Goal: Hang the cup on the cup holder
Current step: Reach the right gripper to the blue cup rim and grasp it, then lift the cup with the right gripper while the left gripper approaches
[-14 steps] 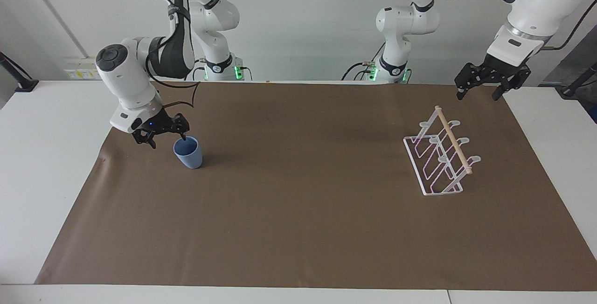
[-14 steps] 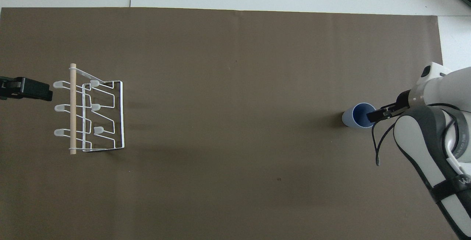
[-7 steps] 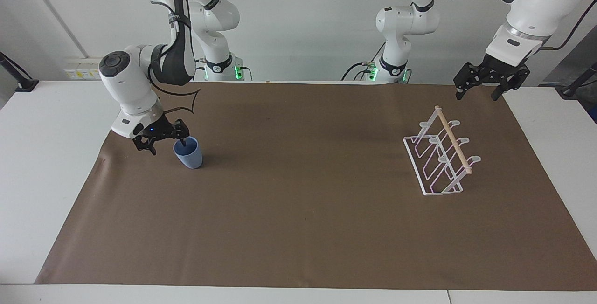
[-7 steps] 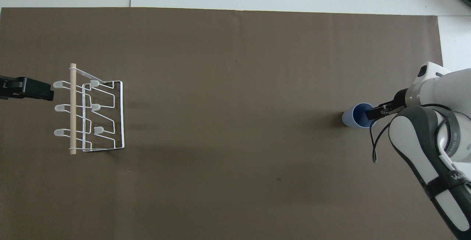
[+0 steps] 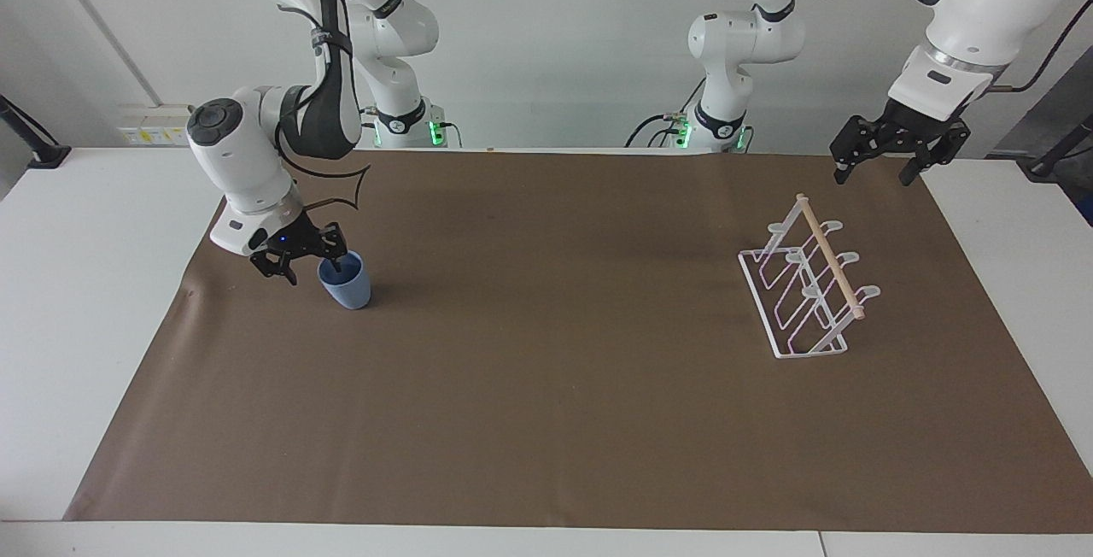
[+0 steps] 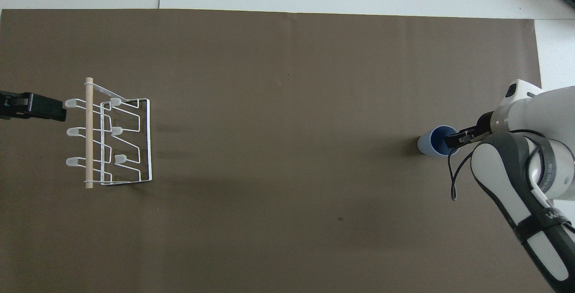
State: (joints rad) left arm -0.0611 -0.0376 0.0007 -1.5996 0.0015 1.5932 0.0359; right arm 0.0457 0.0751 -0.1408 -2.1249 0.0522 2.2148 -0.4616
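The light-blue cup [image 5: 347, 284] stands upright on the brown mat toward the right arm's end of the table; it also shows in the overhead view [image 6: 431, 143]. My right gripper [image 5: 314, 271] is open and straddles the cup's rim on the side nearer the right arm's end, with one finger inside the cup and the other outside it [image 6: 455, 139]. The white wire cup holder [image 5: 803, 294] with its wooden dowel stands empty toward the left arm's end [image 6: 117, 140]. My left gripper [image 5: 876, 172] is open and waits in the air beside the holder [image 6: 44, 107].
A brown mat [image 5: 546, 420] covers most of the white table. The two arm bases stand at the table's robot edge.
My right arm's wrist has turned more upright and shifted slightly toward the cup, with one finger coming down inside the rim. The cup, the holder and the left gripper have hardly moved.
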